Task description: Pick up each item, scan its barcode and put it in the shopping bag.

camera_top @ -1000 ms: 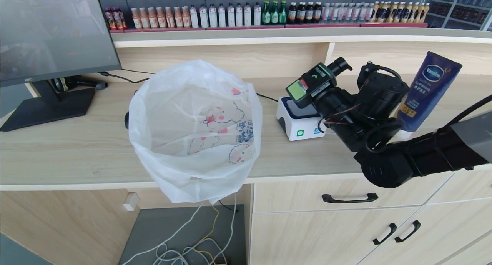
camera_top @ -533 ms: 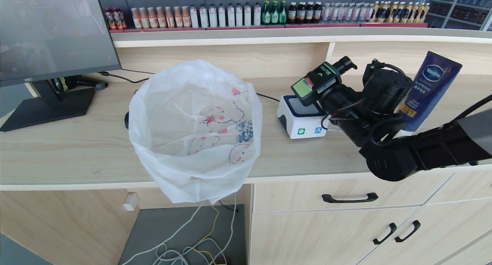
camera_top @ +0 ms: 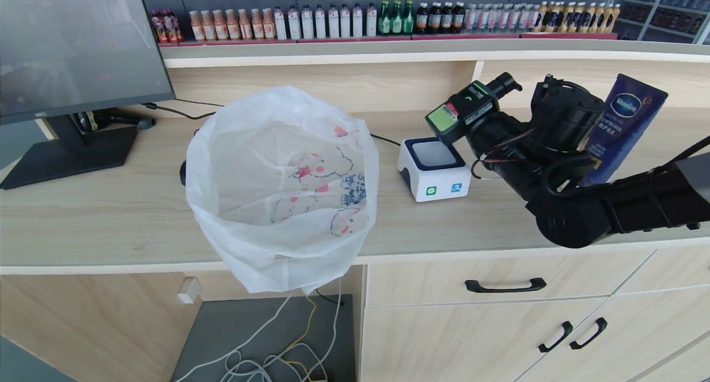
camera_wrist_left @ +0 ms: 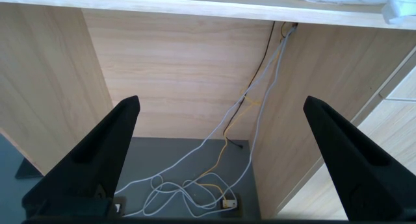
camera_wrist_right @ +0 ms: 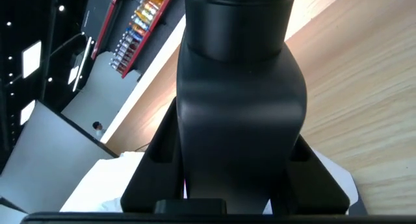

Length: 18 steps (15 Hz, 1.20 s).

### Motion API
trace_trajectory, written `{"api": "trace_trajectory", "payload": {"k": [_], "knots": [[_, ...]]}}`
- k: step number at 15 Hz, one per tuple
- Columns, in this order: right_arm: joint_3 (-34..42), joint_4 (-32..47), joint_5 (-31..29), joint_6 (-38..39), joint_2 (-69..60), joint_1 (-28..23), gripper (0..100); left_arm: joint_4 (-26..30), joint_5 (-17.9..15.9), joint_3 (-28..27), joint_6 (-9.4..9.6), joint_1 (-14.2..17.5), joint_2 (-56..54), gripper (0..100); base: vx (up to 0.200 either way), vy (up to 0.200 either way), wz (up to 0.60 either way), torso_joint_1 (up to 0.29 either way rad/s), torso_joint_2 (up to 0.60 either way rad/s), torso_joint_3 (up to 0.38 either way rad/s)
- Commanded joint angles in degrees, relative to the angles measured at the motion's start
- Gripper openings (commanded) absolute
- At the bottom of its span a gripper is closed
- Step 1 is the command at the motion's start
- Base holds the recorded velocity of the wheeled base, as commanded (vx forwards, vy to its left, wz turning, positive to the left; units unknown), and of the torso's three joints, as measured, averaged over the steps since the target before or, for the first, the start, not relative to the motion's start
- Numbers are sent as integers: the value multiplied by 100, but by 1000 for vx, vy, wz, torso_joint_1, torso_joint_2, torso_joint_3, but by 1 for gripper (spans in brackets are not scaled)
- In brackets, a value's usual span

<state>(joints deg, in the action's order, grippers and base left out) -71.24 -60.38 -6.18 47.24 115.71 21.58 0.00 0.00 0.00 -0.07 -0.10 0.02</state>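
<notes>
Right arm (camera_top: 554,149) swings toward the frame's right, uncovering the scanner (camera_top: 434,168). The blue tube (camera_top: 624,124) stands far right, apparently unscanned, and the bag (camera_top: 283,188) sits centre. The arm grips a black bottle. Left gripper (camera_wrist_left: 221,104) gapes wide.

A dark blue tube (camera_top: 627,121) with a flat crimped end on top stands tilted at the far right above the tabletop, its lower part hidden. The shopping bag (camera_top: 244,149), thin white translucent plastic with a cartoon print, sits wide open at the tabletop's near edge, its bottom sagging over it. Just right of the bag rests the small white scanner (camera_top: 434,171), a cube with a dark top window.
</notes>
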Motion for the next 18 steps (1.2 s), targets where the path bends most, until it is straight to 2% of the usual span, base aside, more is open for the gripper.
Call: {"api": "trace_trajectory", "payload": {"k": [1, 5, 18], "knots": [[111, -9, 47, 57, -31, 13, 0, 0, 0, 0, -10, 1, -2, 100, 0, 0, 0, 0, 0, 0], [181, -9, 460, 75, 13, 22, 0, 0, 0, 0, -1, 1, -2, 100, 0, 0, 0, 0, 0, 0], [190, -9, 477, 66, 83, 66, 0, 0, 0, 0, -10, 1, -2, 100, 0, 0, 0, 0, 0, 0]]}}
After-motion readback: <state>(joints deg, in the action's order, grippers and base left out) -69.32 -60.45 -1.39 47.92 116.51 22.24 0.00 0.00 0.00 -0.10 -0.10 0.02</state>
